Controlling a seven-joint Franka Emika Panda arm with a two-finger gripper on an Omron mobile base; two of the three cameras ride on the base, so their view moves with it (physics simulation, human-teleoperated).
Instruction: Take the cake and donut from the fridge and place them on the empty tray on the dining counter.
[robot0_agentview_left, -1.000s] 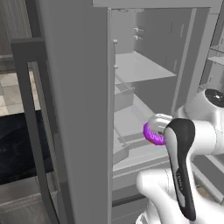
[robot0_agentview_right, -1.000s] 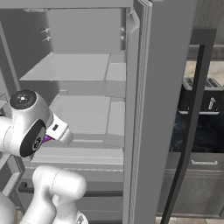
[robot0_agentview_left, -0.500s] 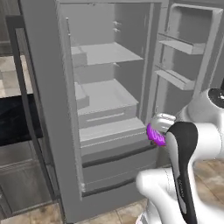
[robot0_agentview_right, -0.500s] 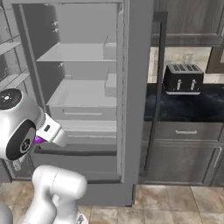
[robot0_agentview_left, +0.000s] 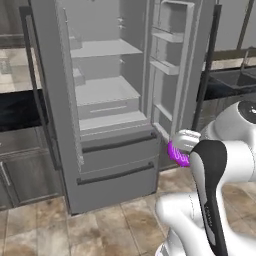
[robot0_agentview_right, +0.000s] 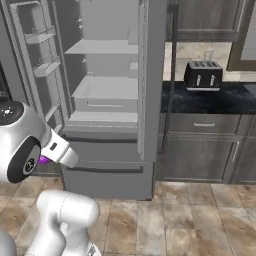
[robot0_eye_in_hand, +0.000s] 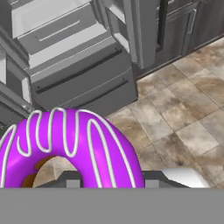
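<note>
1. My end effector (robot0_agentview_left: 179, 150) is pinching the donut (robot0_agentview_left: 176, 154). In the left base view the purple ring sits against the white wrist at about 3 o'clock, out in front of the fridge (robot0_agentview_left: 107, 105) and clear of its shelves.
2. In the hand view the donut (robot0_eye_in_hand: 70, 146) fills the lower left, with purple frosting, thin white stripes and a brown underside at 7 o'clock. The fingers show on both sides of its ring, and I also read the grip from the way it hangs at the wrist above the floor.
3. Count: one donut, one fridge, one toaster (robot0_agentview_right: 202, 75). In the right base view I see just a sliver of purple (robot0_agentview_right: 44, 160) under the arm at 9 o'clock.
4. The fridge (robot0_agentview_right: 107, 95) stands with both upper doors swung wide. I count two interior shelves, a drawer-front bin beneath them, and two lower drawers with dark bar handles.
5. The floor (robot0_agentview_right: 190, 215) is beige and brown stone tile. Right of the fridge in the right base view, a grey cabinet run carries a glossy black table top (robot0_agentview_right: 210, 100), with the toaster on it at 2 o'clock.
6. Hard to read: the shelves look bare from here, but the door bins are partly edge-on. The fridge top is cut off in both base views.
</note>
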